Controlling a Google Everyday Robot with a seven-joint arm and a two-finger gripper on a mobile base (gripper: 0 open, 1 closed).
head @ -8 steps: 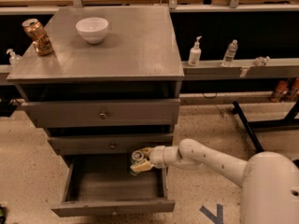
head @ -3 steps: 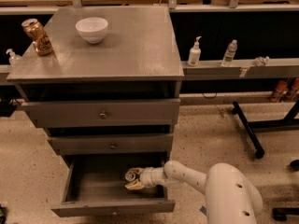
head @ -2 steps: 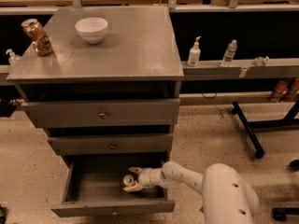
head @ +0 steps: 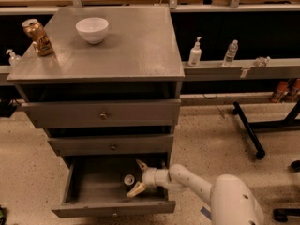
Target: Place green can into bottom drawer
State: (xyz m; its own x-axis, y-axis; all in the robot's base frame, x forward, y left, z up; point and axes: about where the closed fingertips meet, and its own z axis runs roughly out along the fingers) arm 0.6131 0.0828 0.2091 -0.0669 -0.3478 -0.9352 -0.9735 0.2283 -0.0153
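The bottom drawer [head: 112,208] of the grey cabinet is pulled out. The green can [head: 129,179] stands inside it near the middle, only its silver top and a little of its body showing. My gripper [head: 138,177] reaches into the drawer from the right. Its two cream fingers are spread apart, one above and one below the can's right side, and they do not close on the can.
An orange-gold can [head: 38,31] and a white bowl [head: 92,29] sit on the cabinet top [head: 136,46]. Two upper drawers with knobs are closed. A pump bottle [head: 194,53] and a water bottle [head: 230,53] stand on a ledge right. A black stand leg [head: 248,130] lies on the floor.
My gripper carried the can from the drawer's right side down and left into the drawer. The fingers have now opened and the can stands free on the drawer floor.
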